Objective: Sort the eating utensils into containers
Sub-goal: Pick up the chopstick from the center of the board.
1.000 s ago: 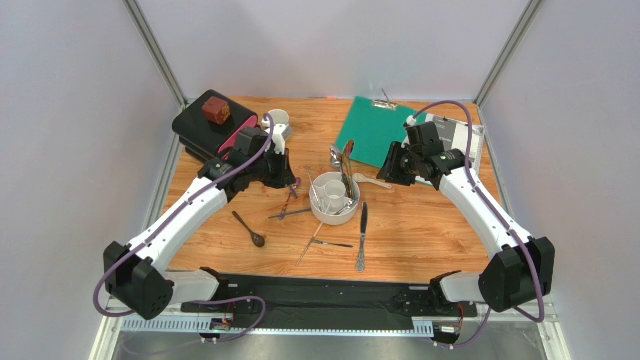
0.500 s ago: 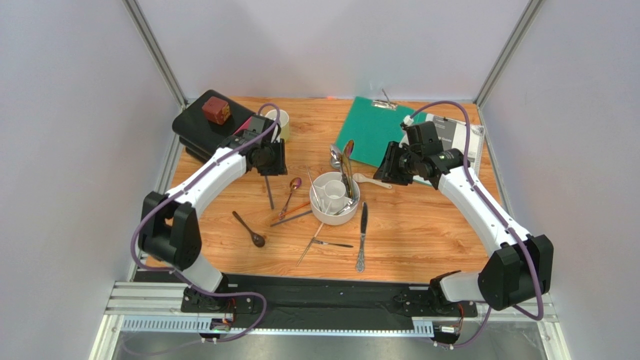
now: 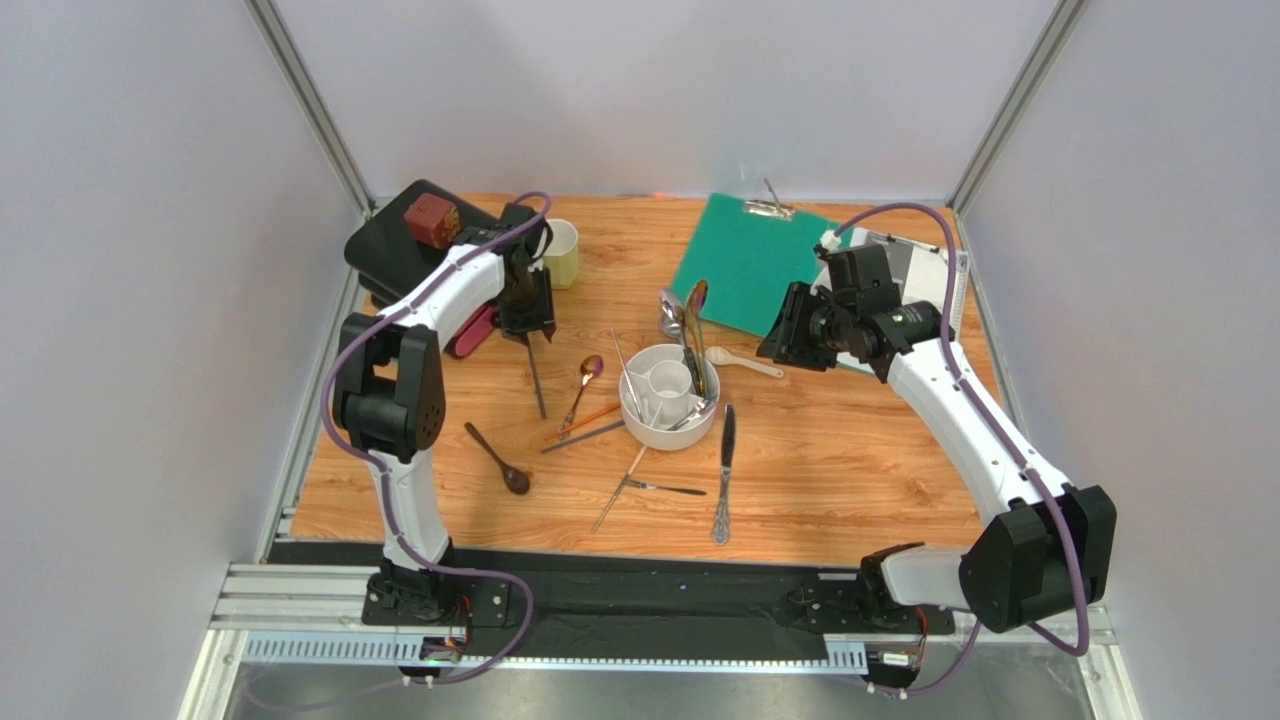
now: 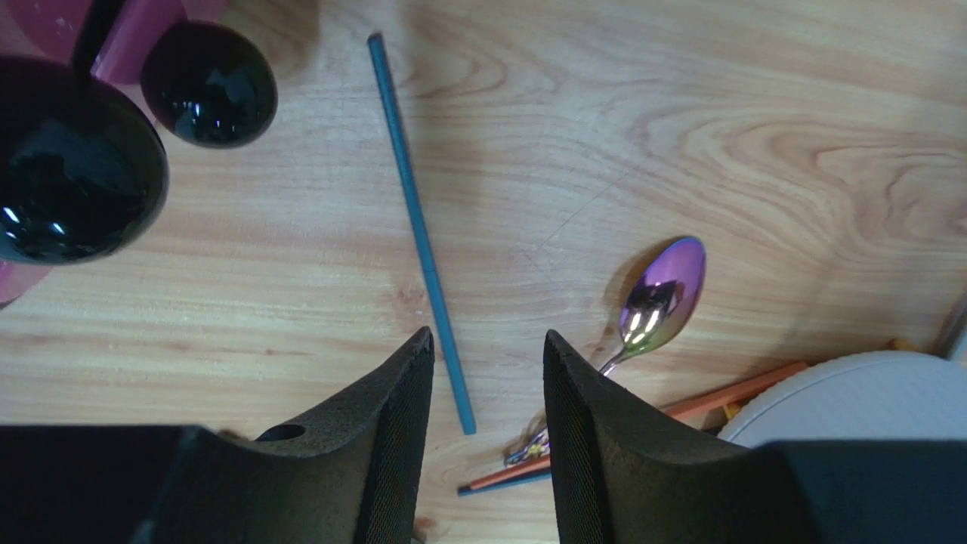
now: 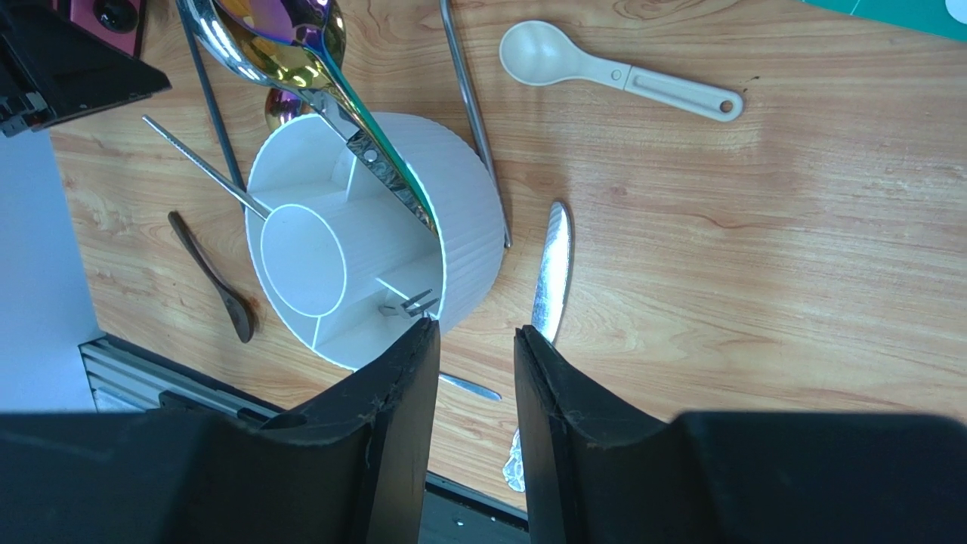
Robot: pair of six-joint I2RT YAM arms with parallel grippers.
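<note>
Pale grey walls (image 3: 631, 90) enclose a wooden table (image 3: 842, 450). A green clipboard (image 3: 748, 263) lies at the far edge, right of centre. A black box (image 3: 394, 255) fills the far left corner with a reddish block (image 3: 433, 219) on top, and a pale mug (image 3: 561, 252) stands just beside it. The round white holder (image 3: 669, 435) sits at the middle of the table. A few utensils are in its compartments, among them a rainbow-coloured spoon (image 5: 307, 57) that leans over its far rim. The left claw (image 4: 486, 340) hangs near the far left corner by the mug, its jaws parted and holding nothing. One end of a dark chopstick (image 4: 420, 238) lies on the wood below the gap. The right claw (image 5: 474, 329) hovers between the clipboard and the holder, its jaws a little apart and empty. A silver knife (image 3: 726, 473) lies just beside the holder toward the near edge. A brown spoon (image 3: 499, 459) lies to the holder's left, well apart from it. A purple spoon (image 4: 664, 300) lies on the wood between the chopstick and the holder. A white spoon (image 5: 613, 70) rests by the holder's right side, toward the clipboard.
</note>
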